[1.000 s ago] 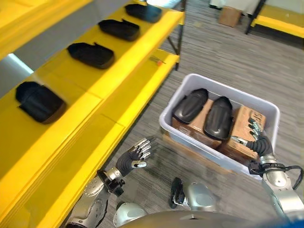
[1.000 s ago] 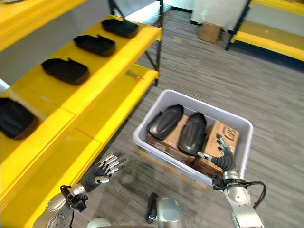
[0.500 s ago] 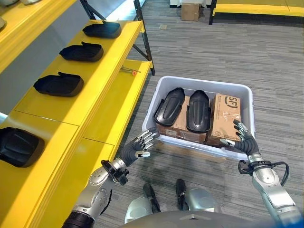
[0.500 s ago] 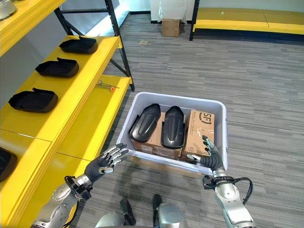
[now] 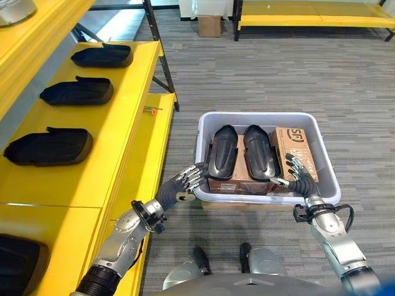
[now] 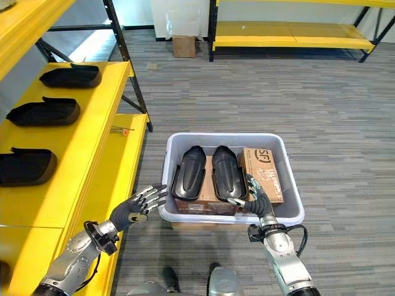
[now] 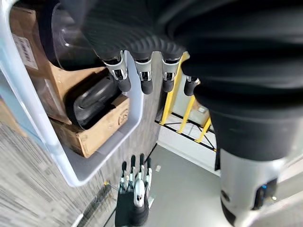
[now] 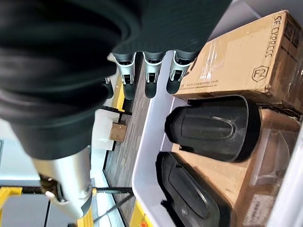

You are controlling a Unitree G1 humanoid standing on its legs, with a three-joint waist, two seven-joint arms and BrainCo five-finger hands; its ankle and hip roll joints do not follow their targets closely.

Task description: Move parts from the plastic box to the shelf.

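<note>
A pale plastic box (image 5: pixel 259 117) is seen on the grey floor (image 5: pixel 296 68), just beside the yellow shelf (image 5: pixel 99 142). Two black parts are laid side by side inside it, lengthwise on a flat brown carton (image 5: pixel 237 184): the left part (image 5: pixel 222 151) and the right part (image 5: pixel 258 151), close together. An upright cardboard box (image 5: pixel 295 151) is wedged between the right part and the box's right wall.

The left hand (image 5: pixel 182 185) is held at the box's near left corner, fingers spread and straight, nothing gripped; whether the rim is touched cannot be told. The right hand (image 5: pixel 297 180) is raised at the near right edge, over the cardboard box's near end, fingers likewise spread and nothing held. In the right wrist view the fingertips (image 8: pixel 150 88) are shown hanging free above the box wall and the parts.

On the shelf, three more black parts are lined up in a row: far (image 5: pixel 102 55), middle (image 5: pixel 77 92) and near (image 5: pixel 48 146). A fourth (image 5: pixel 18 265) is partly seen at the lower left. A small red-tipped tool (image 5: pixel 150 111) is left on the lower shelf board.
</note>
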